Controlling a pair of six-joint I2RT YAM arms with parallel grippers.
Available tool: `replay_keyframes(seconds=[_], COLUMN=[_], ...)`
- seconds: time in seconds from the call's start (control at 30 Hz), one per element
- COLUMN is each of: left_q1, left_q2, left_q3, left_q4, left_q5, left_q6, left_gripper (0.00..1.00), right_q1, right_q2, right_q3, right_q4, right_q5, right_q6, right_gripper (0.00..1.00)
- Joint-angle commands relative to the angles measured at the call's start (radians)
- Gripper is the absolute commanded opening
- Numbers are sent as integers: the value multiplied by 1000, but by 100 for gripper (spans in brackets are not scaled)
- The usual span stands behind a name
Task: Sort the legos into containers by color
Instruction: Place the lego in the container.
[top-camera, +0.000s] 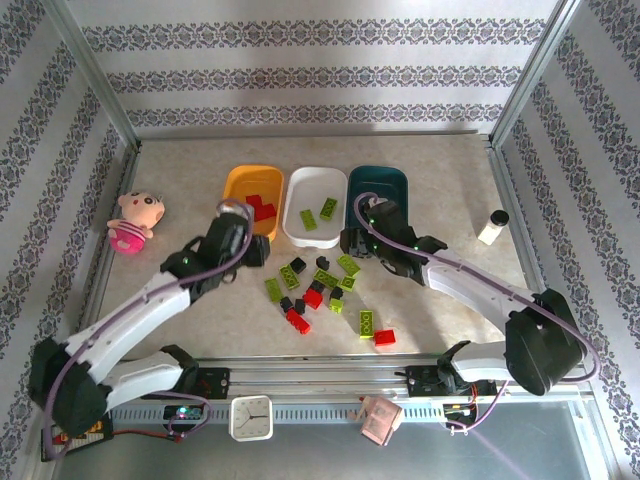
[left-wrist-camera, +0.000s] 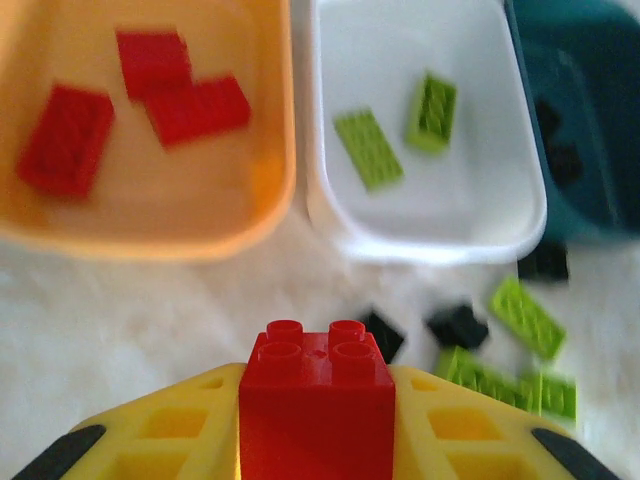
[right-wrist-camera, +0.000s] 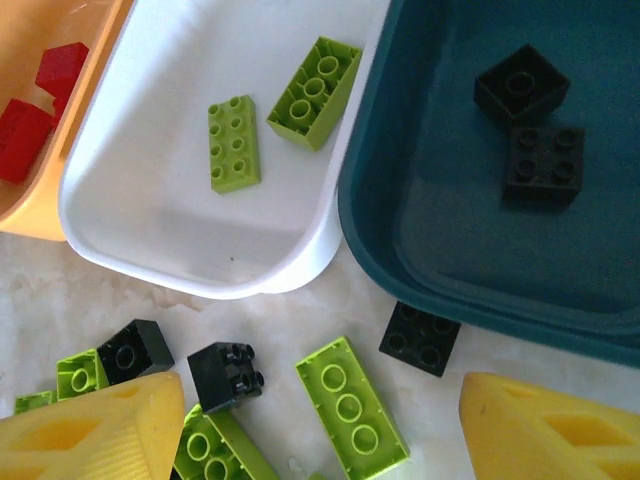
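Note:
My left gripper is shut on a red brick, studs up, just short of the orange-yellow tray, which holds three red bricks. The white tray holds two lime bricks. Two black bricks lie in the dark teal tray. My right gripper is open, high over loose bricks in front of the white and teal trays: a lime brick lies beneath its fingers, a black one to the left, a flat black one by the teal rim.
Several loose red, lime and black bricks lie scattered mid-table between the arms. A pink plush doll sits at the left, a small white bottle at the right. A small clock stands at the near rail.

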Motion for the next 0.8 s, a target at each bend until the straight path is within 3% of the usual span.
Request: replay_keyframes(seconds=[0.0, 0.23, 0.47, 0.63, 0.77], left_q1=[115, 232, 260, 261, 262], left_q2=[160, 552, 767, 795, 738], left_q3=[105, 373, 541, 576, 556], left_q4=[115, 119, 60, 50, 71], left_q5=[66, 94, 75, 76, 119], left_q6=[90, 93, 85, 81, 65], left_gripper=[28, 24, 27, 51, 64], right_q1=[11, 30, 62, 115, 178], right_q2=[-50, -110, -180, -214, -230], right_q3=[-39, -96, -147, -181, -185], right_q4=[0, -22, -51, -81, -98], right_q5=[-1, -1, -39, -86, -97], right_q6=[21, 15, -13, -48, -77], right_gripper=[73, 73, 73, 74, 74])
